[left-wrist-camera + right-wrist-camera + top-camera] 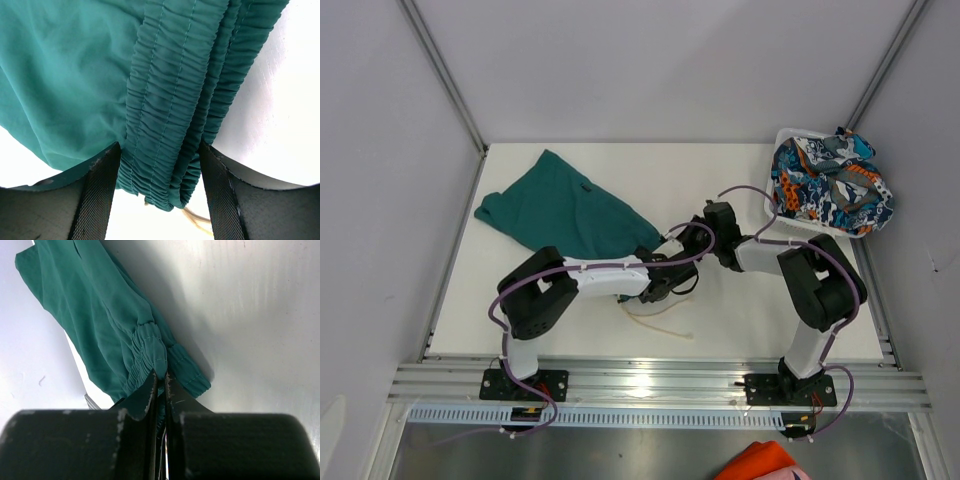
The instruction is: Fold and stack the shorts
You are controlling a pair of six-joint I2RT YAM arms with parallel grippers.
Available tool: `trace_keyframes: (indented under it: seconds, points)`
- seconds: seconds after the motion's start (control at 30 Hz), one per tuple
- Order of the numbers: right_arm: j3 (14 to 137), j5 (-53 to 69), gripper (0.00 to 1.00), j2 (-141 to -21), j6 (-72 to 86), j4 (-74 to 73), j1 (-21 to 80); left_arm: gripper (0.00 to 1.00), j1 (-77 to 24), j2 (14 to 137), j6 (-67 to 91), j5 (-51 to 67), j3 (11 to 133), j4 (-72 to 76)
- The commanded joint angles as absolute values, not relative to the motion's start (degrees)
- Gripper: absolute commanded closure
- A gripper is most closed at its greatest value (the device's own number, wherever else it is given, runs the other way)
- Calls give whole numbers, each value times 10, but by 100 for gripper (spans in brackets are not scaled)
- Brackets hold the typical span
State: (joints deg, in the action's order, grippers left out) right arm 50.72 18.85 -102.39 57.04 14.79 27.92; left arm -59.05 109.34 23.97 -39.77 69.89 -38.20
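The teal-green shorts lie spread on the left half of the white table, and their waistband end rises toward the two grippers in the middle. My right gripper is shut on a pinch of the gathered waistband. My left gripper stands open, with the bunched waistband hanging between its mesh-padded fingers and brushing both. A pale drawstring trails below onto the table. The printed orange, blue and white shorts sit heaped in the basket at the far right.
The white mesh basket stands at the table's back right corner. An orange cloth lies below the front rail. Grey walls close in the left, back and right sides of the table.
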Motion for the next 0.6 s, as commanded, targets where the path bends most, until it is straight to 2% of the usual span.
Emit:
trace_keyframes:
  seconds: [0.0,0.57]
  points:
    - [518,251,100,-979,556,141,326,33,-572,1121,245,-379,709,-351]
    - [656,314,100,-1094,528,144,308,33,-572,1073,218,-384,672,-298]
